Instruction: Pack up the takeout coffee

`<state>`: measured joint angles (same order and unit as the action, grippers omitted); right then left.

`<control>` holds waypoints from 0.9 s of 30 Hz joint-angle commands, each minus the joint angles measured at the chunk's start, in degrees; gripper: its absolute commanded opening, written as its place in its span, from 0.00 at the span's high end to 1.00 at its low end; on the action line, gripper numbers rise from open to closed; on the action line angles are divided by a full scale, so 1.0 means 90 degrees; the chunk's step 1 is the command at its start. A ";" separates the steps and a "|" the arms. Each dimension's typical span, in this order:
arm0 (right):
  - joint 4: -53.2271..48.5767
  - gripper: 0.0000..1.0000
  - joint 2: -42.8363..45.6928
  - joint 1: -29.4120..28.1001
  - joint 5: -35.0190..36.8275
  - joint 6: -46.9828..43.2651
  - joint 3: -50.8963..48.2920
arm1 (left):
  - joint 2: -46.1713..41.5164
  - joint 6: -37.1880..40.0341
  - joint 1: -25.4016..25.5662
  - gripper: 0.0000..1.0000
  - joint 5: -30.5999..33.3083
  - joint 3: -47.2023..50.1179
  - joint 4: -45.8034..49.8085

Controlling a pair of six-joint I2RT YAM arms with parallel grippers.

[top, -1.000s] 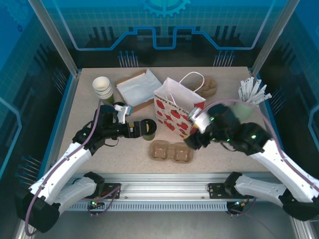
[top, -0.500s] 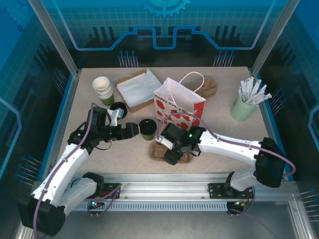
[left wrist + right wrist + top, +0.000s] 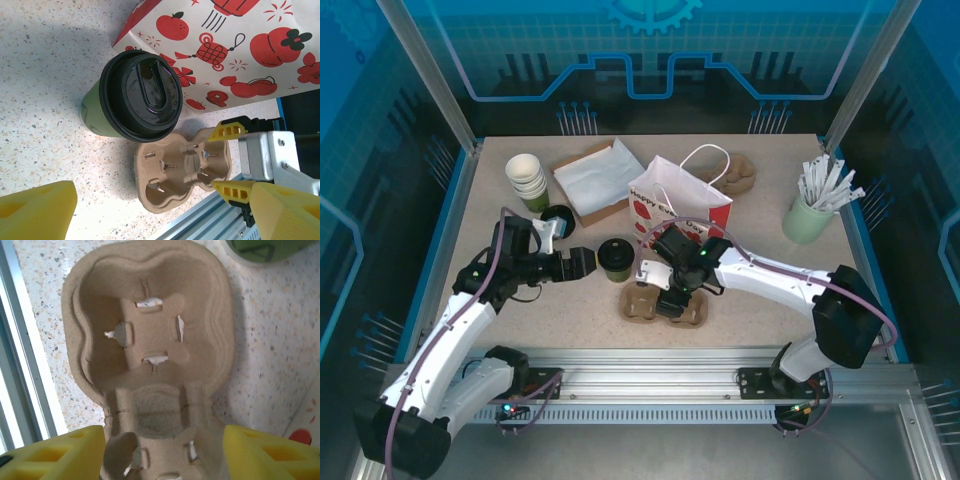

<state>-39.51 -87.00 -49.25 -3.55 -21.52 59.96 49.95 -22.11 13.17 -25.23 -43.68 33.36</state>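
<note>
Finding: the coffee (image 3: 616,258) is standing upright just behind the carrier (image 3: 635,303), at its left end and apart from it. Its long axis is running vertically. It is not yet sitting in either well.

Left gripper (image 3: 578,262): it is hovering beyond the carrier's left end, higher than the cup and tilted down towards its lid. Jaws are standing wide with nothing between them. The cup is lying straight ahead of them, near but apart. This arm is the nearer one to the coffee.

Right gripper (image 3: 670,295): it is hanging over the carrier's middle. Jaws are standing apart astride the narrow waist. Whether the fingers (image 3: 55,452) are touching the edges cannot be told.

Materials: the cup is showing an olive paper wall and a round, glossy black lid with a raised oval. The carrier is moulded brown pulp, matt and fibrous, with two slotted wells. A red-printed paper bag (image 3: 665,200) is standing behind the carrier.

Judgement: the next move is calling for a side grip on the cup.
</note>
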 commanded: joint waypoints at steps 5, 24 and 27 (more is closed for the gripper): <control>0.0502 0.40 -0.0153 0.0151 -0.0319 -0.1029 -0.0265 | -0.0080 0.0167 -0.0038 0.09 0.0176 -0.0030 0.0110; 0.0616 0.49 -0.0228 0.0059 -0.0239 -0.1284 -0.0554 | -0.0156 0.0210 -0.0037 0.09 0.0065 0.0051 0.0060; 0.0581 0.52 -0.0158 0.0005 -0.0245 -0.1262 -0.0614 | -0.0151 0.0210 -0.0037 0.09 0.0059 0.0050 0.0072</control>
<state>-33.76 -88.53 -48.49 -4.82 -32.47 55.64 49.39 -21.85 13.17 -24.25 -43.68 33.36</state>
